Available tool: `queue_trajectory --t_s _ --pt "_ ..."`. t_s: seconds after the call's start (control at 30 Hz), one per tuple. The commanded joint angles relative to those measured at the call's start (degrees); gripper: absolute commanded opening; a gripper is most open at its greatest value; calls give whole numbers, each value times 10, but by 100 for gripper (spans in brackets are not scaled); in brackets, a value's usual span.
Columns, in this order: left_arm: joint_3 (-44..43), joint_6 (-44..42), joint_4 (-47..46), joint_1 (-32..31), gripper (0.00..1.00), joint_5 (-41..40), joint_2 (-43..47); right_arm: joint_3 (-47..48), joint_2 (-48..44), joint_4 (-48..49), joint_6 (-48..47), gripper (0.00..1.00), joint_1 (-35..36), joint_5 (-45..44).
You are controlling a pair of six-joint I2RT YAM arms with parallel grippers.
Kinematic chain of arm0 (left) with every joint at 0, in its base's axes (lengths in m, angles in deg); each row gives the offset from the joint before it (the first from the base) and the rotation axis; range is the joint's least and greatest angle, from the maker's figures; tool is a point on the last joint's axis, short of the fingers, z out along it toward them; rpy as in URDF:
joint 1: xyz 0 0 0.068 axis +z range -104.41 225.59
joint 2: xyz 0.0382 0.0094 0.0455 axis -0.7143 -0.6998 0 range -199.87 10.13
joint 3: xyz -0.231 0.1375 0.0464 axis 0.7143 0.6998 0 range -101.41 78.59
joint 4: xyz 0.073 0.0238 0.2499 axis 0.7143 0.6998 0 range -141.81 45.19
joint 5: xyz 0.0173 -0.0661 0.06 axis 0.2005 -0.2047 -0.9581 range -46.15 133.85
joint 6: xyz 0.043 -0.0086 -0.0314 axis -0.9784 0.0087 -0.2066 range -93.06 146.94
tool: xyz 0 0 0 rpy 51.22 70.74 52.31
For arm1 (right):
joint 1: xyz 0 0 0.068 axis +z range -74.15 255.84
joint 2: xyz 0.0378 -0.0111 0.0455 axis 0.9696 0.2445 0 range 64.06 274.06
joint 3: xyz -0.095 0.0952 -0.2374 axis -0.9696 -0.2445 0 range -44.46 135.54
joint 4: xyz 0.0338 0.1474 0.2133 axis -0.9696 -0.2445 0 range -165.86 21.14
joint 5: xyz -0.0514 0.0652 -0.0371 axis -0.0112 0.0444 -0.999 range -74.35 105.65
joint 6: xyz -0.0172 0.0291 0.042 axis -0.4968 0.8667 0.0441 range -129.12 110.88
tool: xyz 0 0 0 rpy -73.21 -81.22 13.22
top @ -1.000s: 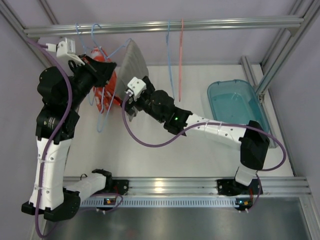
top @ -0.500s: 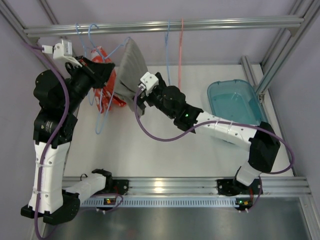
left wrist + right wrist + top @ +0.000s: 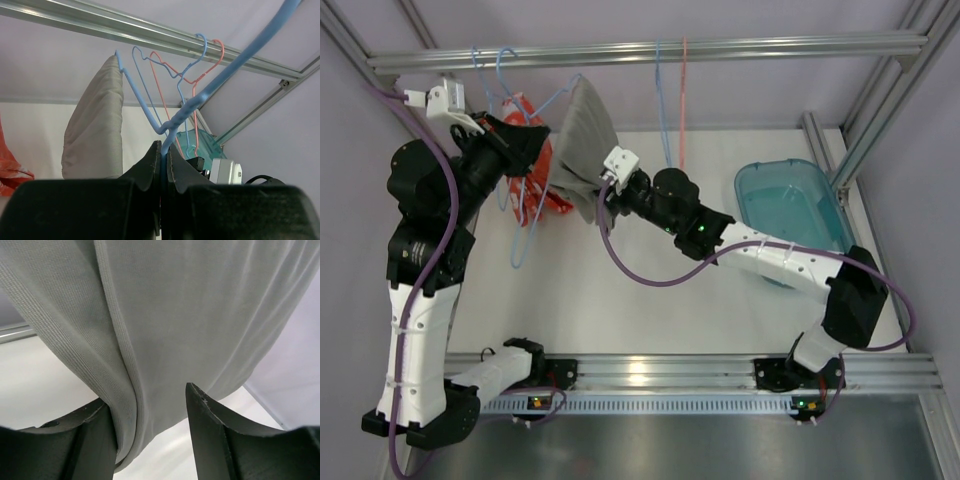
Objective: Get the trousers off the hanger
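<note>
At far left, left claw (image 3: pixel 164 150) clamps the hanger (image 3: pixel 240 54); right claw (image 3: pixel 147 395) stands half open around a fold of the trousers (image 3: pixel 175 315)

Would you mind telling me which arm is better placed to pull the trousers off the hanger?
The right. The right gripper has the grey trousers between its open fingers, so it likely only needs to close and pull. The left gripper is shut on the blue hanger, steadying it.
</note>
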Motion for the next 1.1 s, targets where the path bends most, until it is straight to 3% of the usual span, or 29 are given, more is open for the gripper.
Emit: queue_trajectory --t_s 0.0,0.33,0.57,0.9,1.07 --pt "-14 -10 -81 2 0 7 8 0 -32 -4 -1 52 -9 54" --pt "-16 -7 -80 2 0 21 4 0 -30 -38 -18 51 -8 129" --pt "-19 -4 -81 2 0 26 3 24 -6 -39 -18 46 -8 96" --pt "-18 4 -80 2 0 27 -4 61 22 -44 8 67 -3 82" --pt "-17 7 -82 2 0 28 -5 80 43 -48 3 68 -3 56"
